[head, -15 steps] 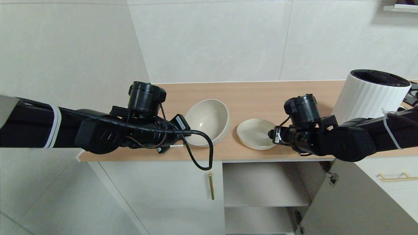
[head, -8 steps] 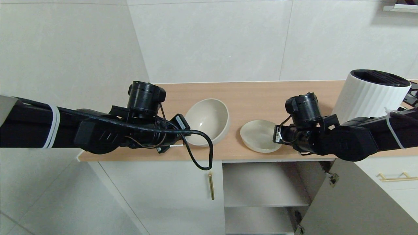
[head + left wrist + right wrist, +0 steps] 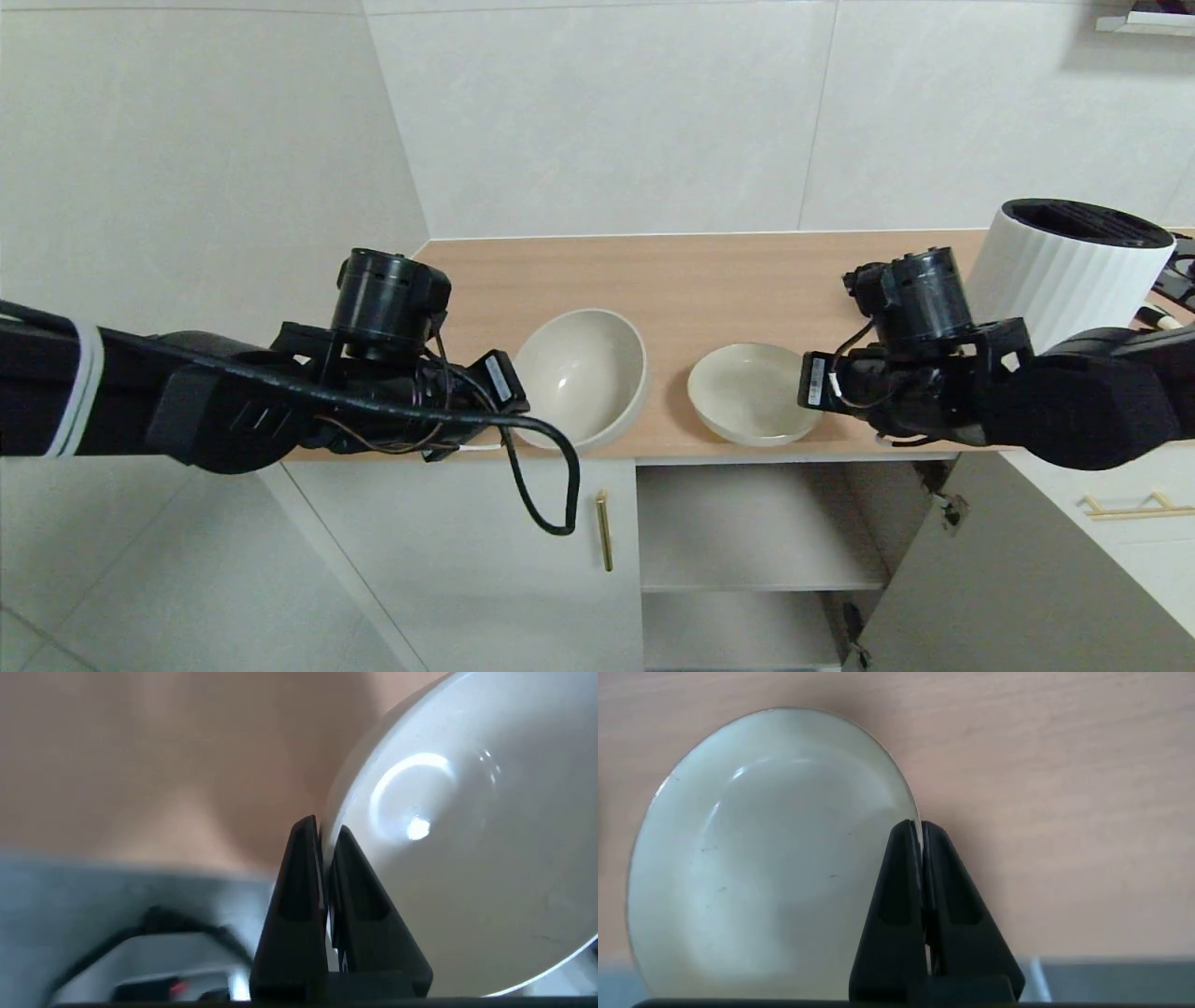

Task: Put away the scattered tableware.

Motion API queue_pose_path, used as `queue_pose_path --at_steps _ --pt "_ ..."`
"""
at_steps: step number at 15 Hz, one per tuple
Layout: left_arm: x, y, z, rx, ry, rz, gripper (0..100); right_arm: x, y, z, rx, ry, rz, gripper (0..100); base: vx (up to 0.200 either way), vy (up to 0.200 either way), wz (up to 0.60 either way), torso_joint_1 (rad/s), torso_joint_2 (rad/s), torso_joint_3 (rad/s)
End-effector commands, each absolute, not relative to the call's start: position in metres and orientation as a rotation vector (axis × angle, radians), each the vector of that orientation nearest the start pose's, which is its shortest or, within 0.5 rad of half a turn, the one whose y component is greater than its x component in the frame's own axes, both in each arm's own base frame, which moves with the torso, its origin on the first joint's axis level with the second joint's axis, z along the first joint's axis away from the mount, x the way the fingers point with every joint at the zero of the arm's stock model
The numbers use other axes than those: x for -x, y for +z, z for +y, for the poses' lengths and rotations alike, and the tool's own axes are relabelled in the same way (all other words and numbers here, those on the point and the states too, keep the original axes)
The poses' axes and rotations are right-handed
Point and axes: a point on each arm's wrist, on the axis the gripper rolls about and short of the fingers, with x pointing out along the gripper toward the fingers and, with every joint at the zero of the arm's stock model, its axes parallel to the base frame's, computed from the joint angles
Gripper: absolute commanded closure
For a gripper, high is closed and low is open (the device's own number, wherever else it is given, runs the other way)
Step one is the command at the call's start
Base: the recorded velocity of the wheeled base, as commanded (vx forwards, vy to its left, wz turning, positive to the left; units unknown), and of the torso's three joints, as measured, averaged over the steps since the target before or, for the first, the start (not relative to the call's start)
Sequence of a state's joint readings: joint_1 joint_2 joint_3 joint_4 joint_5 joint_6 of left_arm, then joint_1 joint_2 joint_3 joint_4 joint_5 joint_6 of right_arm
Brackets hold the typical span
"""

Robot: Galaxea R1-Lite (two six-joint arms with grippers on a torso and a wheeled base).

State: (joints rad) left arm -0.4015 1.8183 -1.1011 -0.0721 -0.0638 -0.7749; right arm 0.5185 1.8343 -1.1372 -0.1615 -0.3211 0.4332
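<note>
Cream ceramic deep bowl [image 3: 581, 373], round, tipped so its mouth faces up and toward the robot, at the front edge of the wooden countertop [image 3: 709, 271]. The left gripper [image 3: 322, 833] is clamped on its left rim. A smaller cream shallow dish [image 3: 752, 397], tipped likewise, lies just beside it, its right rim pinched by the right gripper [image 3: 922, 833]. A white ribbed cylinder [image 3: 1064, 266] stands at the right end.

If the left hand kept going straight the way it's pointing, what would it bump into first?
The left hand grips the big bowl by its rim, so that goes along. Next in line is probably the small bowl in the right hand.
</note>
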Motion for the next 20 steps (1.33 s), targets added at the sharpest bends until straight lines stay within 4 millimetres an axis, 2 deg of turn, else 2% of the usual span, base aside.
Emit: queue_pose_path --at_steps 1,3,6,20 --pt "-0.285 0.188 -0.122 0.587 -0.212 0.732 100 -0.272 0.211 0.15 -0.247 0.187 0.49 100 0.0 0.0 0.0 0.0 0.0 0.0" --pt "-0.27 0.198 -0.115 0.552 -0.241 0.702 100 -0.254 0.221 0.14 -0.248 0.218 0.514 100 0.0 0.0 0.0 0.0 0.0 0.0" --pt "-0.259 0.2 -0.112 0.52 -0.261 0.691 100 -0.237 0.224 0.132 -0.232 0.255 0.607 100 0.0 0.0 0.0 0.0 0.0 0.0" --pt "-0.258 0.196 -0.112 0.509 -0.259 0.705 100 -0.242 0.204 0.136 -0.176 0.259 0.659 100 -0.014 0.0 0.0 0.0 0.0 0.0"
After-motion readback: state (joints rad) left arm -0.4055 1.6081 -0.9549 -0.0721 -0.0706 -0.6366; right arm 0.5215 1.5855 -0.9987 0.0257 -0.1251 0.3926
